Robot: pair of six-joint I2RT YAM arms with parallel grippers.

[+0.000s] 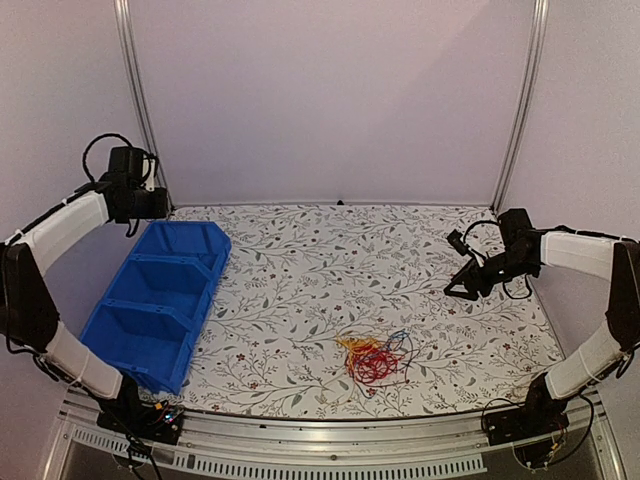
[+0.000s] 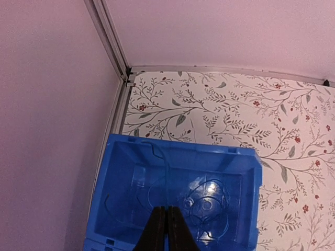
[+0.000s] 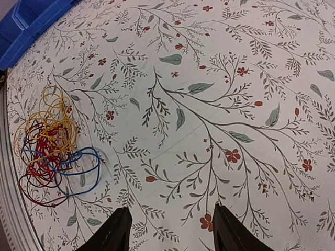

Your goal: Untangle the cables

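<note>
From above, we see cables [image 1: 377, 358] lying as 1 loose clump of red, yellow and blue loops on the bench [image 1: 300, 250], near its front edge. The right tool [image 1: 461, 290] hangs well apart from them, farther back and to the right. The left tool [image 1: 159, 204] sits over the far end of the blue bin [image 1: 128, 268], well away from the clump.

In the left wrist view, the left tool's 2 fingers [image 2: 157, 234] are clenched together on a blue cable, above a bin compartment.

In the right wrist view, the right tool [image 3: 171, 229] stands released, its jaws spread wide. The cables [image 3: 52, 149] lie off to its left, not touching it.
</note>
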